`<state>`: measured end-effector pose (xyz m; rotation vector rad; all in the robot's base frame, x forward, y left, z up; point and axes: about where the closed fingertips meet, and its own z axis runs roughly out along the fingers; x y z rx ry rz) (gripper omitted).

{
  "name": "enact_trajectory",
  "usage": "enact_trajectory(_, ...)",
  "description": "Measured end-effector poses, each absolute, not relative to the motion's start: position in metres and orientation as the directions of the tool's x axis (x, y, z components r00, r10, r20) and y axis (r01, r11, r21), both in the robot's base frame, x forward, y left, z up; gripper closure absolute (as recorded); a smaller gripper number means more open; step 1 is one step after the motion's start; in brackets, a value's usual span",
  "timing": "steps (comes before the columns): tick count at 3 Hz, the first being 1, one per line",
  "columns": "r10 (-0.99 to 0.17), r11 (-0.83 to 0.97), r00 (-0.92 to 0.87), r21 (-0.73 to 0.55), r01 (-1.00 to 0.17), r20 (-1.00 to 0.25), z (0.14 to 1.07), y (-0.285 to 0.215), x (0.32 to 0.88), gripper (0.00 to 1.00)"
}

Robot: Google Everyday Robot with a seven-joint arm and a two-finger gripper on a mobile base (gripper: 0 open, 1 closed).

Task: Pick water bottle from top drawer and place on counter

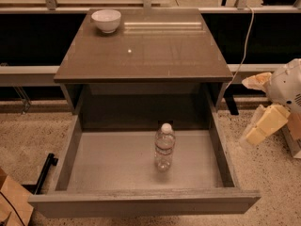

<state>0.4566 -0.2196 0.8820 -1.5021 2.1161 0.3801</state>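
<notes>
The water bottle (164, 146) stands upright on the light grey floor of the open top drawer (141, 202), right of the middle, white cap on. The brown-grey counter (146, 51) is the cabinet top behind and above the drawer. My gripper (249, 109) hangs at the right edge of the view, outside the drawer's right wall and above the floor. Its white wrist (289, 86) is behind it. Its cream fingers (264, 125) are apart and hold nothing. It is well to the right of the bottle and not touching it.
A white bowl (106, 20) sits at the counter's back left corner. A white cable (242, 46) hangs down right of the cabinet. A brown cardboard box (11, 204) and a black bar (44, 171) lie on the speckled floor left of the drawer.
</notes>
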Motion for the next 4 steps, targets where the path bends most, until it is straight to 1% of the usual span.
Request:
enact_trajectory(1,-0.724,0.374,-0.276,-0.023,-0.927,-0.632,0.882,-0.211,0.458,0.0)
enact_trajectory(2,-0.716,0.375,-0.286,-0.005,-0.927,-0.637,0.866,-0.198,0.46,0.0)
enact_trajectory(4,-0.66,0.317,-0.266,0.061,-0.946,-0.703,0.808,-0.14,0.472,0.0)
